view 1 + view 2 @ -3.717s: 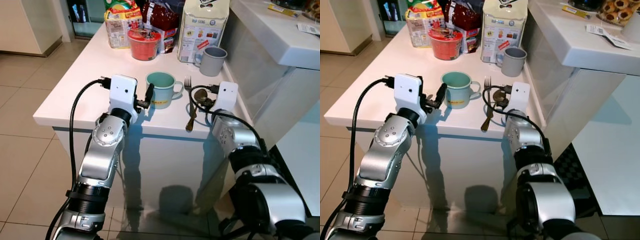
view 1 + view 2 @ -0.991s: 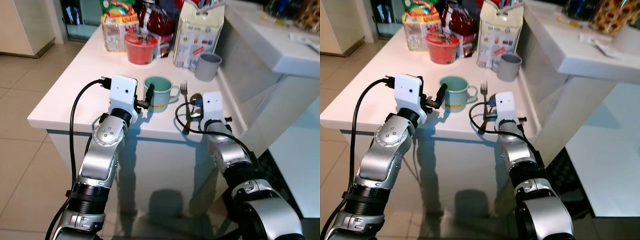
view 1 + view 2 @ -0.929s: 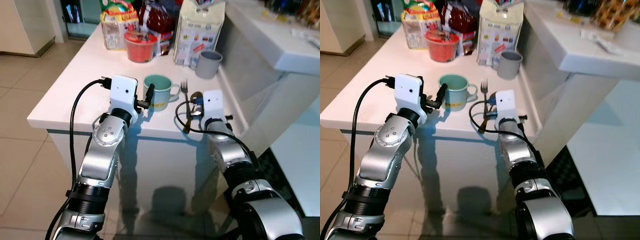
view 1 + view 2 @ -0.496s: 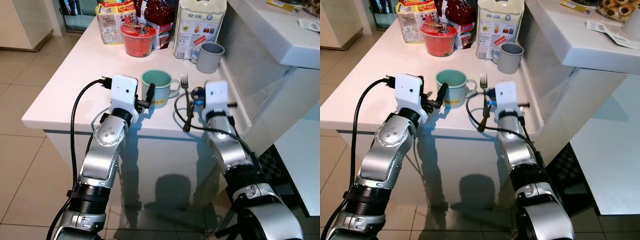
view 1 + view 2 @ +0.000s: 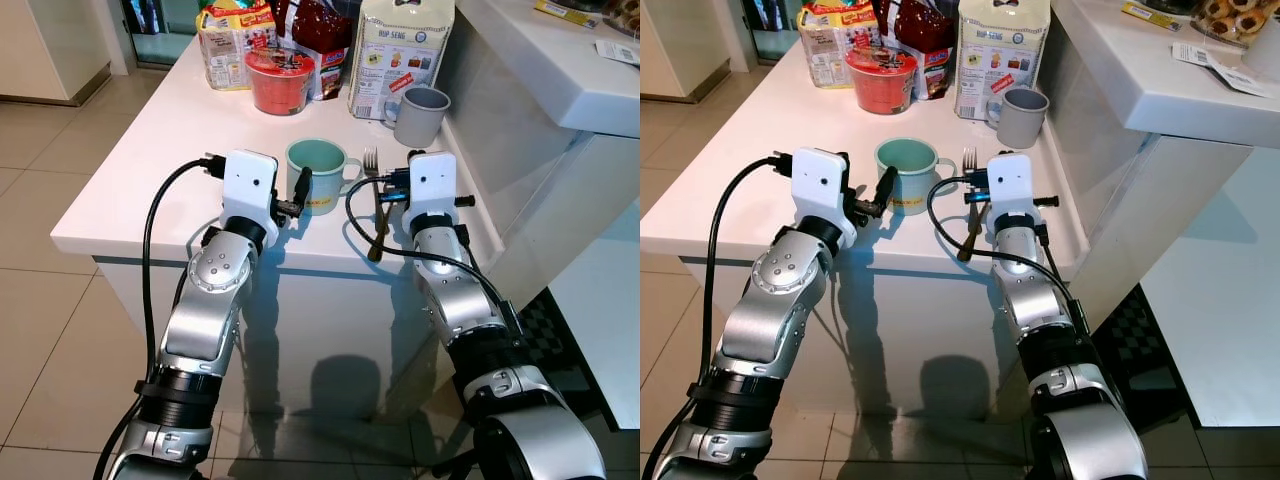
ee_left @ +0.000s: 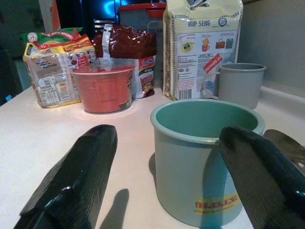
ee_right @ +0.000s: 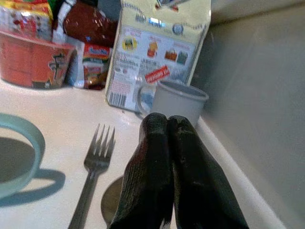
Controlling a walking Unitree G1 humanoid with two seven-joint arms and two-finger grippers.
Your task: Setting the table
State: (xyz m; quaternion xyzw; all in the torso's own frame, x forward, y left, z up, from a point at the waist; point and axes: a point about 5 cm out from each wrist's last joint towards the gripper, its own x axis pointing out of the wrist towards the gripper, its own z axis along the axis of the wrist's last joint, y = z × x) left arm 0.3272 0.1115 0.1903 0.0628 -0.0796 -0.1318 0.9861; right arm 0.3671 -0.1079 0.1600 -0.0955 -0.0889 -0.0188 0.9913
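The green mug [image 5: 316, 175] stands upright and empty near the front edge of the white surface [image 5: 150, 150], its handle turned toward the fork [image 5: 376, 205] and spoon [image 7: 110, 202] that lie side by side just beside it, toward the right edge. The mug looks like enamelled metal or ceramic: rigid, fairly light while empty, with a smooth wall that could slip, so a squeeze across the body or over the rim seems safer than the small handle. The cutlery is thin, stiff and flat to the surface, probably awkward to pinch; the fork's handle end at the front edge looks the easiest purchase.

The left gripper [image 6: 167, 176] has its jaws wide apart, the right finger in front of the mug and the left one off to its left, not touching. The right gripper [image 7: 167, 171] hovers over the spoon with jaws pressed together, holding nothing. Toward the far edge stand a grey cup [image 5: 419, 115], a red noodle bowl [image 5: 279, 80] and food packets [image 5: 398, 50].
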